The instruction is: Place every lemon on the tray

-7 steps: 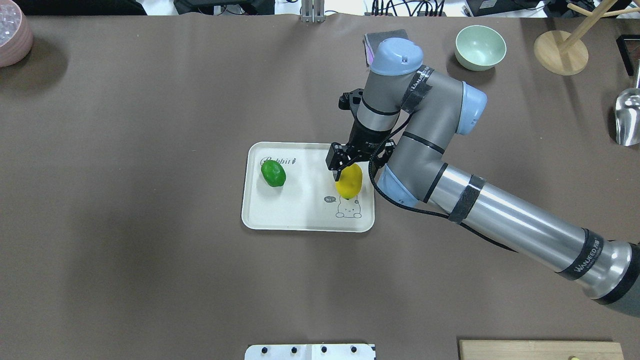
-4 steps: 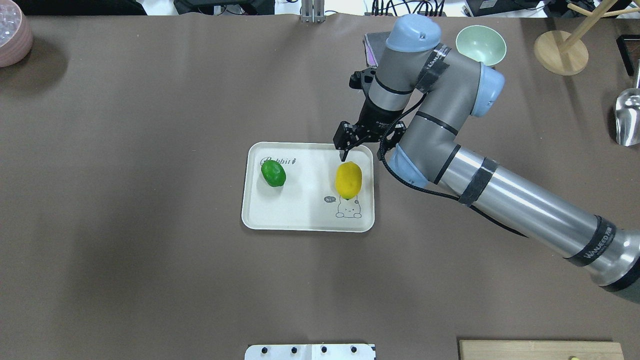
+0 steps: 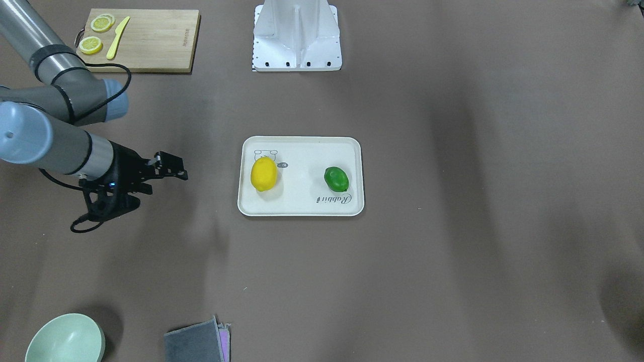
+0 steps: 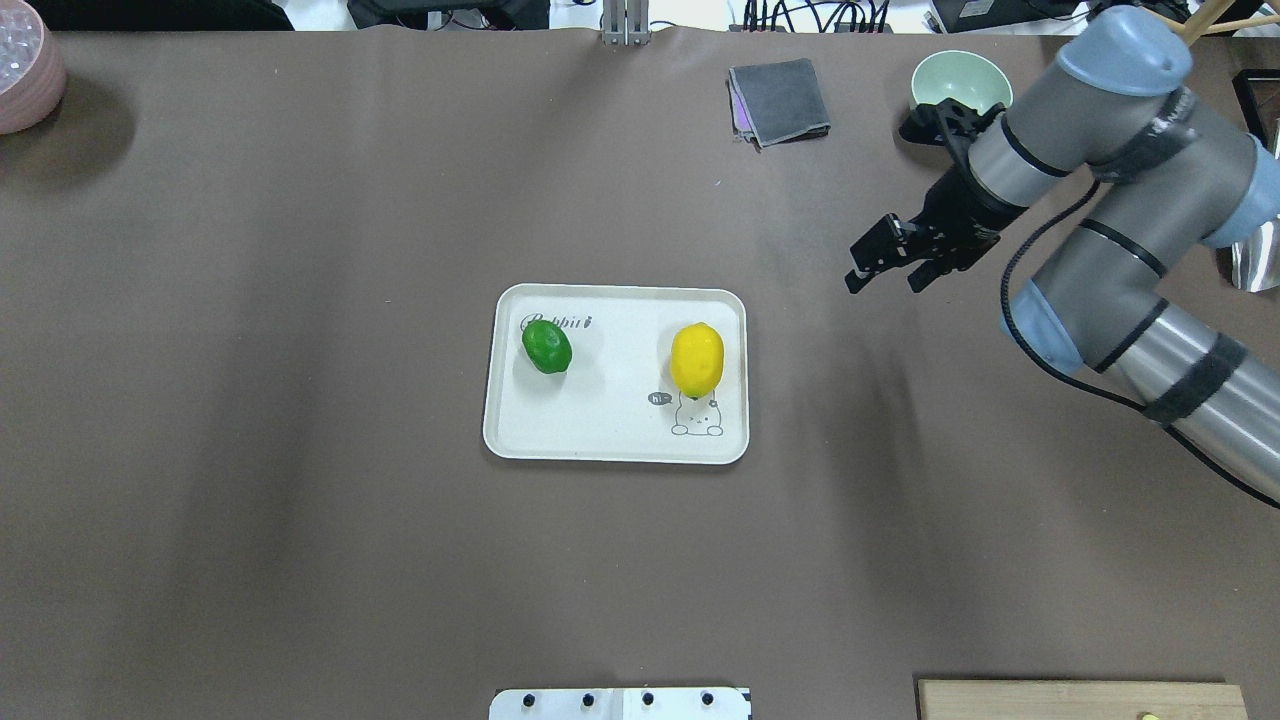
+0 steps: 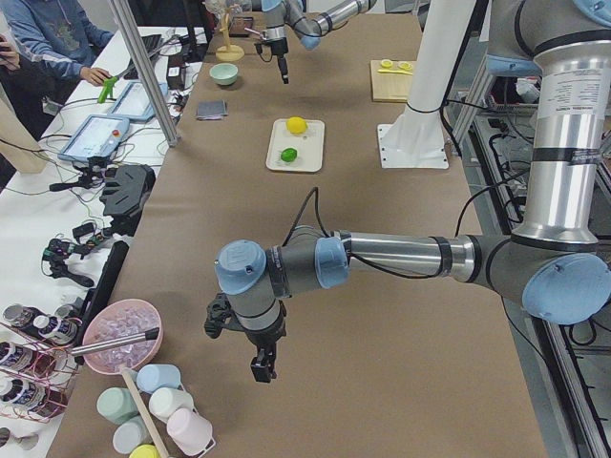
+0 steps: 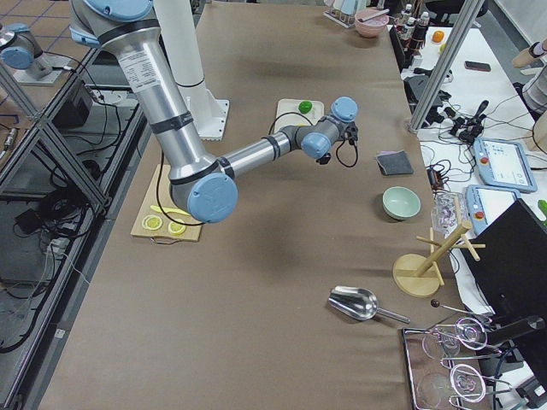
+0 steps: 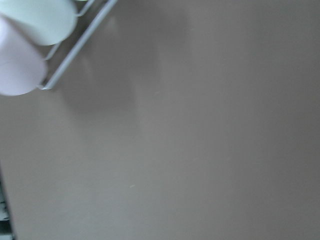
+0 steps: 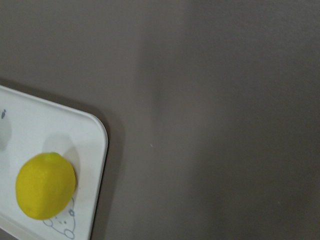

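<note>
The cream-white tray [image 4: 610, 425] lies mid-table with both lemons on it. The green lemon [image 4: 546, 346] rests by the "Rabbit" script and the yellow lemon [image 4: 697, 359] by the bear drawing. Both also show in the front view, yellow [image 3: 263, 174] and green [image 3: 336, 179], on the tray [image 3: 302, 163]. My right gripper [image 4: 882, 283] is open and empty, raised above bare table well to the right of the tray. Its wrist view shows the yellow lemon [image 8: 45, 186] at the tray's corner [image 8: 80, 135]. My left gripper [image 5: 260, 370] hangs far off near the cups; I cannot tell if it is open.
A grey cloth [image 4: 780, 100], green bowl [image 4: 960, 95], wooden stand [image 4: 1120, 105] and metal scoop [image 4: 1255, 235] lie at the far right. A cutting board [image 3: 151, 40] with lemon slices sits near the robot's base. A pink bowl [image 4: 25, 75] is far left.
My right gripper was at the yellow lemon on the tray; it has drawn back, up and far to the right, leaving the lemon lying there. Both lemons stay put.
</note>
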